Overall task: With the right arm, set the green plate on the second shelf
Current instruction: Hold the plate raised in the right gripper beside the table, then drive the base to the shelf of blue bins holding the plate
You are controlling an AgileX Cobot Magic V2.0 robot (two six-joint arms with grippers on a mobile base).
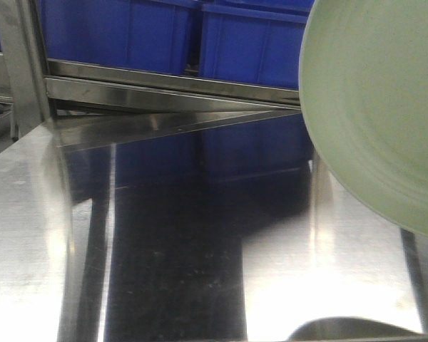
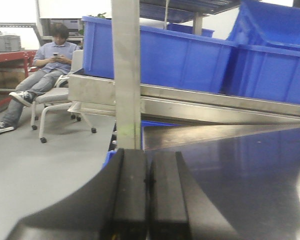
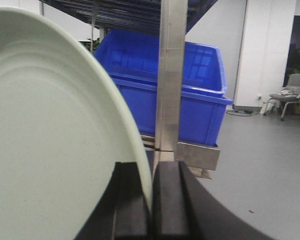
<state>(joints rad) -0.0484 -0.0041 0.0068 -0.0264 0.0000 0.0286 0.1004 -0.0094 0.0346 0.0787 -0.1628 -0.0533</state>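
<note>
The right hand (image 3: 151, 175) is clamped on the rim of the green plate (image 3: 50, 140), its two fingers closed with the plate's edge pinched between them. The pick-up therefore looks done. The steel counter (image 1: 164, 249) fills most of the front view. Behind it runs a shelf rail (image 1: 171, 85) carrying blue bins (image 1: 121, 28). The plate hangs tilted, nearly on edge, over the right side of the counter and appears to rest on nothing. It is near the rack but not yet on any level. I judge the carry to be under way, with the laying flat and the release left to do. Which level is the second shelf cannot be told. The left hand (image 2: 149, 190) has its fingers pressed together and holds nothing.
</note>
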